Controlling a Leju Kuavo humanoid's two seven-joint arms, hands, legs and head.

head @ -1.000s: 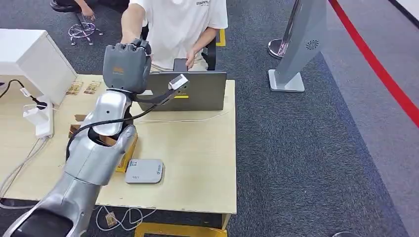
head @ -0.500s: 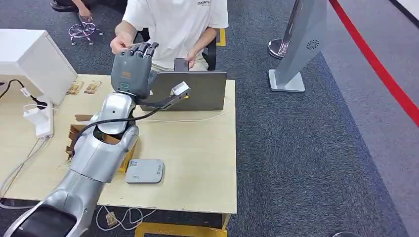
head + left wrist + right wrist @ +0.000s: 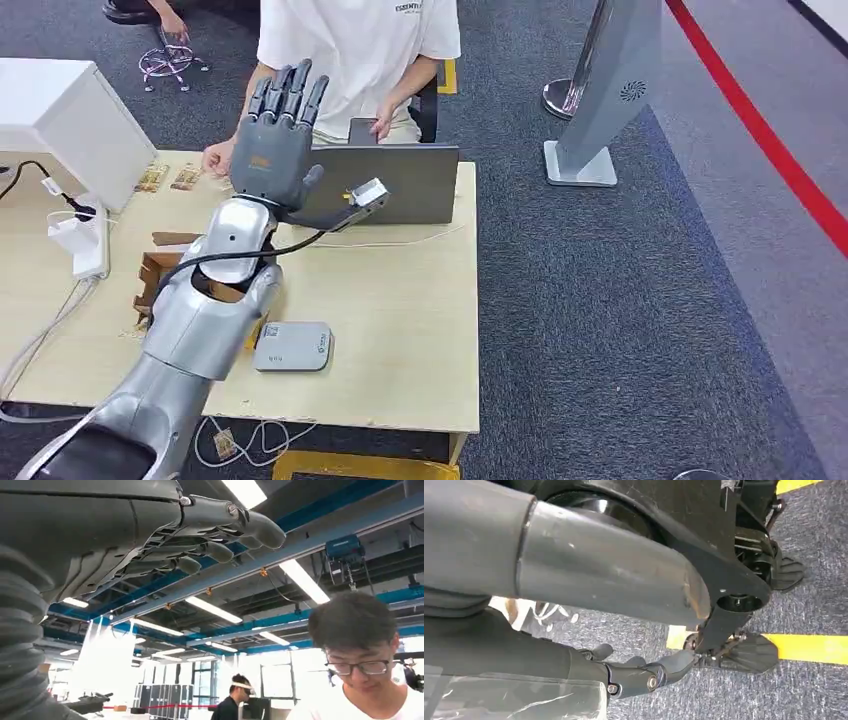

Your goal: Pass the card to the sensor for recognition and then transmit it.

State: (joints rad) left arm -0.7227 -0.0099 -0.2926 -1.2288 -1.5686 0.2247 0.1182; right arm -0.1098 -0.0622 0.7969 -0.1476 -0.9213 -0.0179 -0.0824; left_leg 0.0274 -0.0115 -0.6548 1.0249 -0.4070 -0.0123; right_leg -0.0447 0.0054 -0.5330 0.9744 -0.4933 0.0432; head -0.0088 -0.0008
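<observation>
My left robot hand [image 3: 277,135] is raised in the upper left of the frame, fingers [image 3: 290,92] spread apart and straight, holding nothing, in front of a person [image 3: 355,50] in a white shirt seated behind the table [image 3: 400,310]. I cannot make out the card itself; the person's hand [image 3: 217,157] rests on the table at the upper left, near two small card-like pieces [image 3: 168,178], too small to tell. The grey sensor [image 3: 292,347] lies flat on the table in the lower left, beside my forearm. A grey laptop [image 3: 400,185] stands open behind my wrist. My right robot hand [image 3: 639,675] hangs over carpet, fingers loosely curled; I cannot tell its state.
</observation>
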